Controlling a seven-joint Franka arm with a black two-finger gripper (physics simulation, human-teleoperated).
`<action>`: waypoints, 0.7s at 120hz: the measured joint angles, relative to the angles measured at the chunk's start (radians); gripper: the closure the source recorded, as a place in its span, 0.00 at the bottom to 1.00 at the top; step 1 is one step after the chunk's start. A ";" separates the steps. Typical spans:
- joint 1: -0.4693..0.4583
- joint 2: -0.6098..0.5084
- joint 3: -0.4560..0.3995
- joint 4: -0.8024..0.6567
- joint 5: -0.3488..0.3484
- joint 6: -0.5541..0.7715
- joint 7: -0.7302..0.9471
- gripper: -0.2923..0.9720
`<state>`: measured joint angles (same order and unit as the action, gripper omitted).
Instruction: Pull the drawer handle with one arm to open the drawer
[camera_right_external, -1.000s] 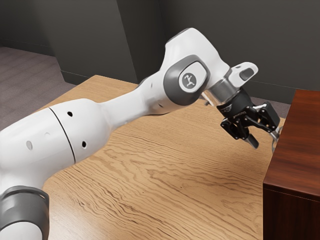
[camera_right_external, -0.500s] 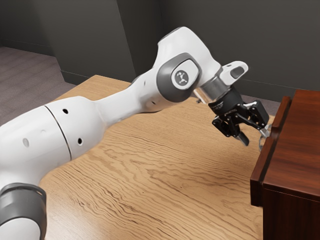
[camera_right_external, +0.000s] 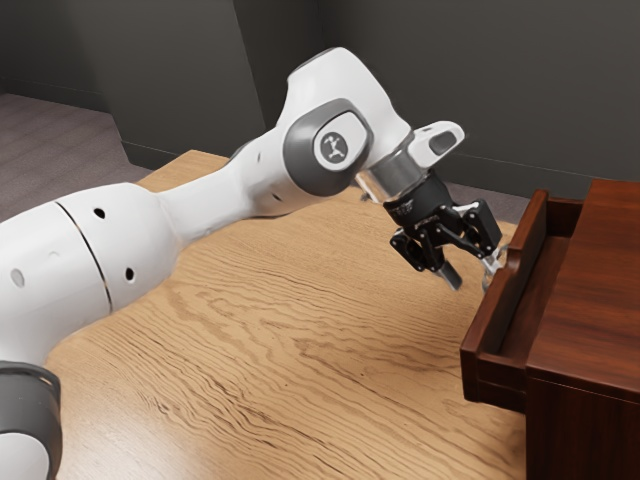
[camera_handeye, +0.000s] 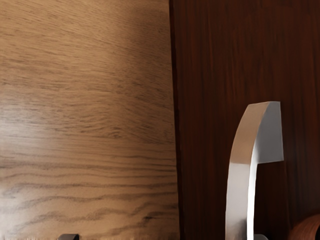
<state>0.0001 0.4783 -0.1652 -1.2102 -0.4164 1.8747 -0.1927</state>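
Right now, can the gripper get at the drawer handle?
Looks like yes. The gripper, open, hangs right at the front of the partly open drawer, with the handle close against it. Nothing stands between them.

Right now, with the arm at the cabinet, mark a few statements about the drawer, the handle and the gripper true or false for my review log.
1. The drawer stands partly out of the cabinet. True.
2. The gripper hangs over the middle of the table, far from the drawer. False: it is at the drawer's front, right by the handle.
3. The handle is a pale curved bar on a dark wood front. True.
4. The cabinet stands at the exterior view's left. False: it stands at the exterior view's right, and the arm reaches toward it.
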 joint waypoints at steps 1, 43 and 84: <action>0.001 -0.001 0.000 -0.001 0.000 0.000 0.000 0.46; 0.034 -0.024 0.009 -0.028 0.000 -0.019 0.030 0.46; 0.055 -0.044 0.024 -0.042 0.007 -0.062 0.060 0.46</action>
<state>0.0553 0.4343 -0.1416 -1.2521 -0.4098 1.8126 -0.1327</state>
